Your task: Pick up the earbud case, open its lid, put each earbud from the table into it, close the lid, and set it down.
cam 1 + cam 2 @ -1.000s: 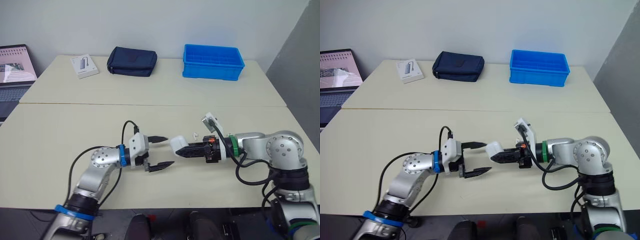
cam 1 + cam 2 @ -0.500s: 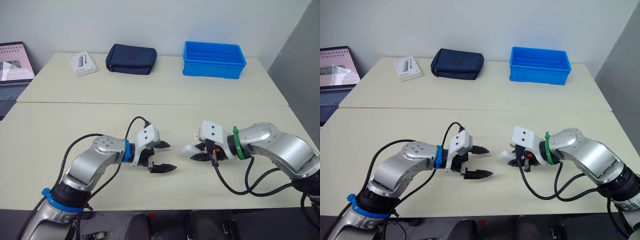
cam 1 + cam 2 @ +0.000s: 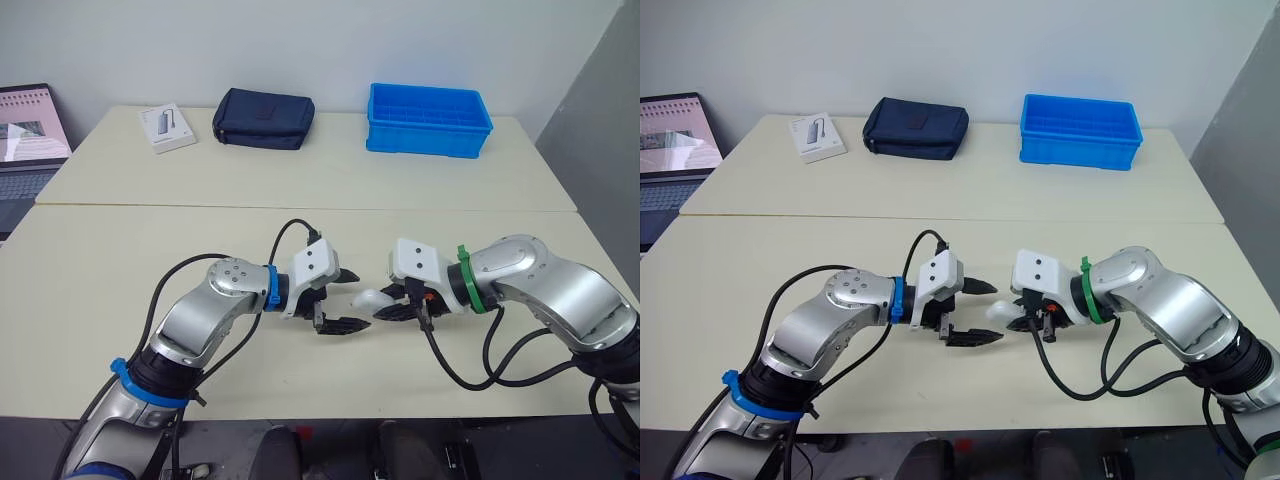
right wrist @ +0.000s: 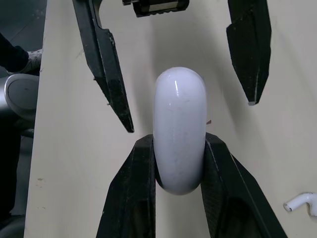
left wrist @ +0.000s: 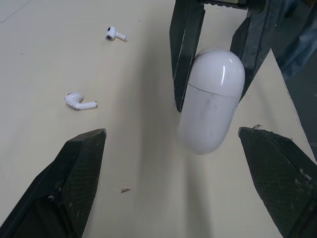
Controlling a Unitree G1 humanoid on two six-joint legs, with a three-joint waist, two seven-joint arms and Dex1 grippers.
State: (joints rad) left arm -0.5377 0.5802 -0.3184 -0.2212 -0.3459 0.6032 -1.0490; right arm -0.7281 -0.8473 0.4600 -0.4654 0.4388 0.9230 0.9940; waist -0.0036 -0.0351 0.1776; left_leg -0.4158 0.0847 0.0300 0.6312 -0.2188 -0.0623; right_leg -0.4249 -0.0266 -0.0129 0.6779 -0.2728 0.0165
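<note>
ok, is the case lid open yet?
No, the earbud case held in the right gripper is closed, with its lid seam flush against the body.

Earbud case [image 5: 212, 99] in right gripper [image 4: 179, 143], between fingers [image 5: 81, 168] of left gripper [image 5: 171, 135]; two earbuds [image 5: 79, 101] on table [image 5: 44, 59] beside.

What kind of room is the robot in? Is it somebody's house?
Most likely an office or lab workroom, not a home: two plain pale tables pushed together against a bare wall, an open laptop off to one side, and a blue plastic bin at the back.
</note>
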